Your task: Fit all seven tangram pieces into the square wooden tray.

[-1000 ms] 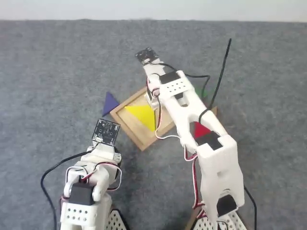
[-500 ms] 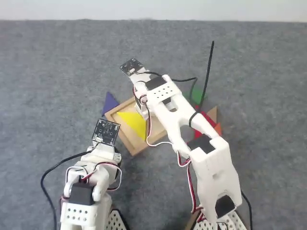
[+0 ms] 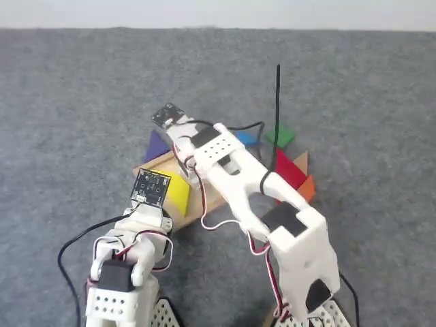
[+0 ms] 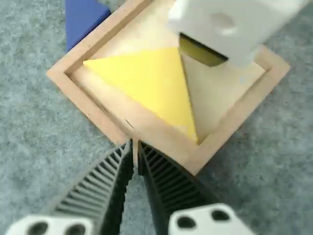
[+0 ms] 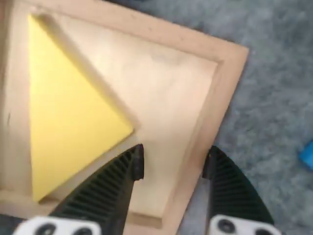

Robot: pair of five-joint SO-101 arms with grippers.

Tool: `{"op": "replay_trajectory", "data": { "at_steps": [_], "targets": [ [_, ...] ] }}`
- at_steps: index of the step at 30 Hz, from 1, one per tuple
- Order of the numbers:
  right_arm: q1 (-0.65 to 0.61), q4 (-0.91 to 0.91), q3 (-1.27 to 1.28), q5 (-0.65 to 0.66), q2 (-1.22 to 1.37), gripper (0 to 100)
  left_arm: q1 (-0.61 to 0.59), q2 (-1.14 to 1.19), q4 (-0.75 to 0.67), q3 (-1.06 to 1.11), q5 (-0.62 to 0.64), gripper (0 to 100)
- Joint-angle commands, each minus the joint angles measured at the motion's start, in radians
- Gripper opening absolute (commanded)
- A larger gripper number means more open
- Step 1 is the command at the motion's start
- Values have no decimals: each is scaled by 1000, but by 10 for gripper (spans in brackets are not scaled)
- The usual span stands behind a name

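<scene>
Over on the grey carpeted table (image 3: 368, 88) I count one square wooden tray (image 4: 90, 41) and seven coloured flat pieces, fwiw. One big yellow triangle (image 4: 151, 83) lies inside the tray, tucked along one side. Outside it: one dark blue-purple triangle (image 3: 157, 144) just beside a tray corner, then a light blue piece (image 3: 246, 138), a green piece (image 3: 281, 135), a red triangle (image 3: 289, 170), a tan piece and an orange piece (image 3: 306, 185) clustered near each other on the outer side of the right arm (image 3: 231, 170). Right claw (image 5: 172, 164) is partly open and straddles the tray's rim, one finger inside, one outside, gripping nothing. Left claw (image 4: 134, 146) is pretty much closed, empty, tip hovering at the tray's near edge.
</scene>
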Motion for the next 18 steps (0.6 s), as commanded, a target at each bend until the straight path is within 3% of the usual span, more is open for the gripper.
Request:
{"op": "replay_trajectory", "data": {
  "at_steps": [1, 14, 18],
  "targets": [
    [-19, -33, 18, 14, -87, 205, 0, -17, 2, -10, -2, 19],
    [197, 76, 51, -31, -30, 199, 0, -17, 2, -10, -2, 19],
    [211, 7, 160, -32, -84, 37, 0, -17, 2, -10, -2, 19]
  ]
}}
